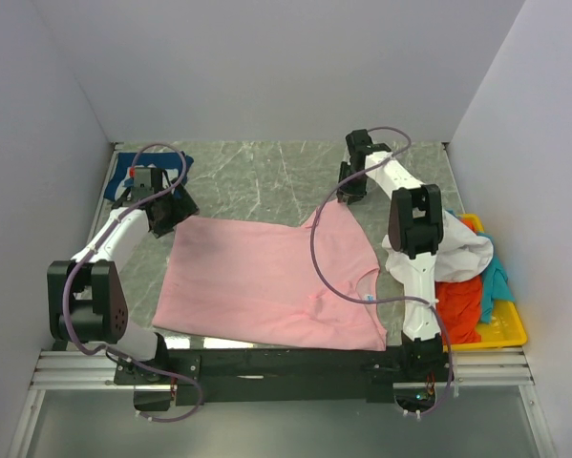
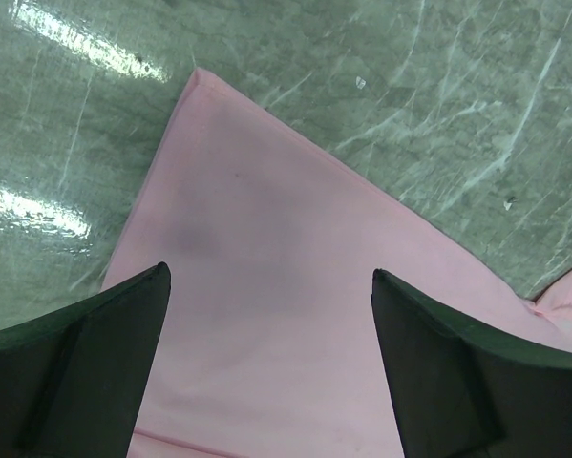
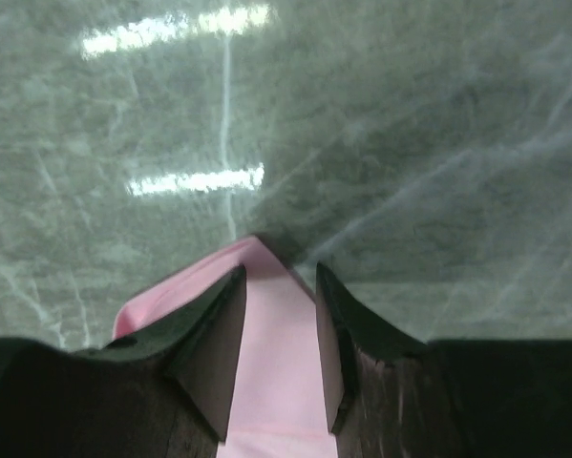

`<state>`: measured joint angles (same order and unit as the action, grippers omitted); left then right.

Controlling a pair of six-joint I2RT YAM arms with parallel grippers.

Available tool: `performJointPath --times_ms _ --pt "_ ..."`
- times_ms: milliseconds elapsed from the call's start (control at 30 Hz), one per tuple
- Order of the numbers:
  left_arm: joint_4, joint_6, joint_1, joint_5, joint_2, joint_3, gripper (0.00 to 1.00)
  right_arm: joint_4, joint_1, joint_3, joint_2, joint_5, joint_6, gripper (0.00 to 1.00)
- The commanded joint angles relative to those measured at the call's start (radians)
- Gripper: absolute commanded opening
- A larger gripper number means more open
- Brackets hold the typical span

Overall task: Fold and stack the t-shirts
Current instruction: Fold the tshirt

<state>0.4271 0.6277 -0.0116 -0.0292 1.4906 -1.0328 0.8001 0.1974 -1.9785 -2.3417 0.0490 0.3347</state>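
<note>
Light-pink t-shirt: spread flat at centre frame on the green marbled surface. Soft, light and limp; probably best taken at corners or hems. Right pincer part open around its upper-right edge. Left pincer apart above its upper-left corner.

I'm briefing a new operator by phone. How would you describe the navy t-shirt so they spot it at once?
Start at the green marbled table and go to its far left corner, just behind the left tool. The navy t-shirt lies there alone, the only dark cloth, apart from the spread pink t-shirt.
</note>
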Motion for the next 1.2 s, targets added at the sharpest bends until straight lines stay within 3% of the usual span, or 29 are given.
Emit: performJointPath --times_ms 0,333,467,633,833,1167 --pt "0.006 -0.022 0.002 -0.001 -0.001 -0.042 0.92 -0.03 -0.006 -0.034 -0.018 0.046 -0.02 0.42" --pt "0.009 -0.016 0.004 -0.006 0.005 -0.033 0.92 -0.019 -0.004 -0.059 -0.037 0.068 -0.045 0.41" --pt "0.004 -0.014 0.004 -0.005 0.002 -0.024 0.92 -0.004 -0.001 -0.085 -0.047 0.06 -0.051 0.37" --pt "0.004 -0.034 0.009 -0.003 0.028 -0.033 0.92 0.05 0.008 -0.144 -0.079 0.045 -0.068 0.29" --pt "0.004 -0.085 0.022 0.014 0.094 -0.09 0.91 0.059 0.008 -0.122 -0.07 0.048 -0.068 0.01" --pt "0.035 -0.158 0.055 0.022 0.264 -0.222 0.81 -0.002 -0.019 0.023 0.064 0.018 -0.042 0.0"
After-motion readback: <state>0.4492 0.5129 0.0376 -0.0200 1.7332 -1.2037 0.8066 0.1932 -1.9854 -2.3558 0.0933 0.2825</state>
